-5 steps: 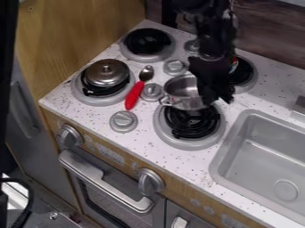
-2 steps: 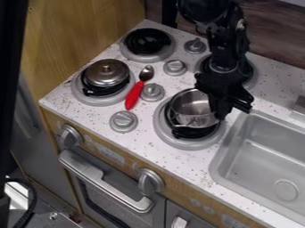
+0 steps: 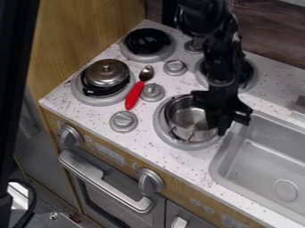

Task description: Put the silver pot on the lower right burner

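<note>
The black gripper (image 3: 218,124) is at the right side of the silver pot (image 3: 186,116), shut on its rim, with part of that rim hidden behind it. Upright, the pot sits over the lower right burner (image 3: 173,142) and covers most of the black coil. The burner's grey ring shows around the pot's left and front sides.
A metal lid (image 3: 106,73) occupies the lower left burner. Beside it lies a red-handled spoon (image 3: 134,95), near several grey knobs. The sink (image 3: 229,149) borders the burner on the right; another burner (image 3: 146,42) is at the back left.
The pot has travelled from above the burner's back edge down and forward onto it, shifting slightly left at the end. The gripper has come down with it.
</note>
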You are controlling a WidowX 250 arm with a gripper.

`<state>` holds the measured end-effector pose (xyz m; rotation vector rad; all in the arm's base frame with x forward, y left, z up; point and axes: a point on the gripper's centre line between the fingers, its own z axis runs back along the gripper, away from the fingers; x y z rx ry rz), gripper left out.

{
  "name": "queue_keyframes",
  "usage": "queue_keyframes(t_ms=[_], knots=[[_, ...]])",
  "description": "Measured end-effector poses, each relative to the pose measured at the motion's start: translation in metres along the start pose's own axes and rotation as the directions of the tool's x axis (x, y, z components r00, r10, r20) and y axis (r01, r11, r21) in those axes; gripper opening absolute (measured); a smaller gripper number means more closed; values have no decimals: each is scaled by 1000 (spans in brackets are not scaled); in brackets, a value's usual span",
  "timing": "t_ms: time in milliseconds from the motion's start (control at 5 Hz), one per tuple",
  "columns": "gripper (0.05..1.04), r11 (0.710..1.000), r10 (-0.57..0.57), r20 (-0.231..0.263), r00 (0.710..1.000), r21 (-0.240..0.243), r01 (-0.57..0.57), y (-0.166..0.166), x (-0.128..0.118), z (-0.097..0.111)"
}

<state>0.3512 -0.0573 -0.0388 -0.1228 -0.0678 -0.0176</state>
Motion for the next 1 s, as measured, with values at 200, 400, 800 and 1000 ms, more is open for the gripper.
queue_keyframes(t_ms=[200,400,800,1000], knots=[[519,999,-35,0,999,39,35,4,0,0],[802,990,-92,15,996,107,90,7,3,7],[999,985,-137,114,984,123,122,-6,3,52],[999,989,-116,126,985,108,102,-4,1,69]])
